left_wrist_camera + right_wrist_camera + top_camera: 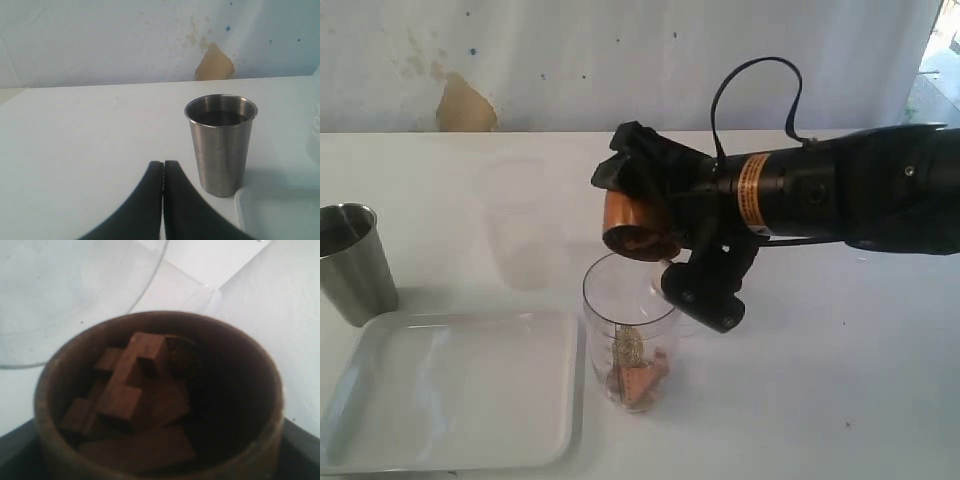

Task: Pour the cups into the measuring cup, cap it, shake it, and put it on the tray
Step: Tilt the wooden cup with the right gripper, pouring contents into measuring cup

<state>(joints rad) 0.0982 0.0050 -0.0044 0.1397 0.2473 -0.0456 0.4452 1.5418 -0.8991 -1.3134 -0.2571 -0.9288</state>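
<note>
Wooden blocks [130, 385] inside the tilted brown cup [635, 225] show only in the right wrist view. The right gripper [665, 235] stands wide, clamping that cup above the measuring cup [628, 330], which sits at the tray's [450, 390] three o'clock. The left gripper [163, 172] is closed and empty near the steel tumbler [220, 145]. The arm's orange label [754, 190] is unreadable.

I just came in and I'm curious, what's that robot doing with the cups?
The right pincer holds the copper-coloured cup tipped over the measuring cup. Some brown pieces lie at its bottom, and more sit inside the tipped cup. The left pincer is shut and empty near the steel tumbler, which stands beside the tray.
</note>
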